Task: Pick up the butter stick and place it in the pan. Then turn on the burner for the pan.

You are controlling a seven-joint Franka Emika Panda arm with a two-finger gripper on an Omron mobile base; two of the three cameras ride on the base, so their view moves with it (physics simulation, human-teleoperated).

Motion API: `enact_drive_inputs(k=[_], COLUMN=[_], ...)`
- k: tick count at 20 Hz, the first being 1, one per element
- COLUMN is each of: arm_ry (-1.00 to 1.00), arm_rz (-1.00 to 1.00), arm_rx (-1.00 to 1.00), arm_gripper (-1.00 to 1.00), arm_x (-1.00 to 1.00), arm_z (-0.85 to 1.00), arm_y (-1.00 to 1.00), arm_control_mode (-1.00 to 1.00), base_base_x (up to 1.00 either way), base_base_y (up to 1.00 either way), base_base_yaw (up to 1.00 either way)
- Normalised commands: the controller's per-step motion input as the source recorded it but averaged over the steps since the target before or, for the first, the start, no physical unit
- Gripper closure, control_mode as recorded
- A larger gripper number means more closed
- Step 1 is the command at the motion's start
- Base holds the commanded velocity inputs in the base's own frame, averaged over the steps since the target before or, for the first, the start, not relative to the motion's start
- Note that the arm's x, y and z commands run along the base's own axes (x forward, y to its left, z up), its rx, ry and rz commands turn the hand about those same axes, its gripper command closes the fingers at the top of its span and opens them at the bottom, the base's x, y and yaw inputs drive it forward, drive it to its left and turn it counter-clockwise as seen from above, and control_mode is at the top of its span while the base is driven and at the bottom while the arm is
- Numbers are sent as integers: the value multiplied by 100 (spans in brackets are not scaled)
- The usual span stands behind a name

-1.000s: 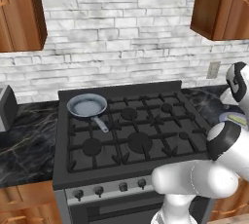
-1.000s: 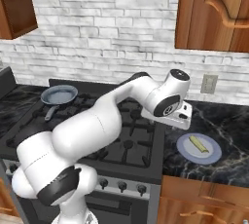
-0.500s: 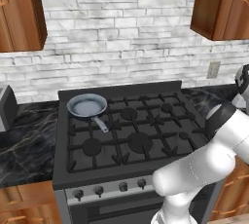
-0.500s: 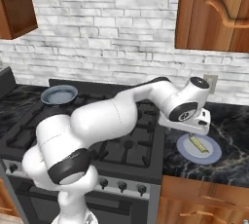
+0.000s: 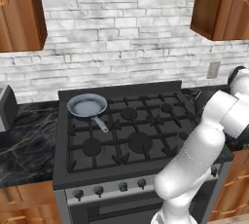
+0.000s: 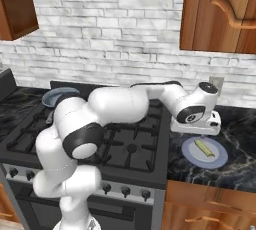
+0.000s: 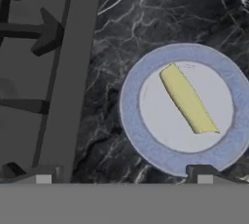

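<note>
On the plate [image 7: 146, 142] right of the stove [image 6: 135, 149], the butter stick [image 7: 187, 99] lay untouched. Gripper [image 7: 124, 179] hovered above, fingers spread wide, empty. Pan [image 5: 87, 106] sat empty; grasp, transfer and burner step all remained.

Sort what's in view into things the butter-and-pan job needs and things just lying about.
Needed:
- pale yellow oblong butter stick
- small round grey-blue skillet
- dark stove burner knobs
- open pincer

Lying about:
- flat bluish-white round plate, under the butter
- grey boxy appliance at the counter's left
- wall outlet
</note>
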Motion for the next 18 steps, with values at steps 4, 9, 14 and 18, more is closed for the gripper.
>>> enact_drive_inputs(k=[4, 9, 14, 18], arm_ry=[3, 3, 1, 3], arm_rz=[17, 15, 12, 12], arm_rx=[-6, -3, 0, 0], arm_gripper=[-100, -100, -100, -100], arm_x=[36, 16, 11, 20], arm_z=[-27, -30, -3, -18], arm_y=[-17, -20, -30, -23], arm_control_mode=[-100, -100, -100, -100], base_base_x=[0, 0, 0, 0], base_base_y=[0, 0, 0, 0], base_base_yaw=[0, 0, 0, 0])
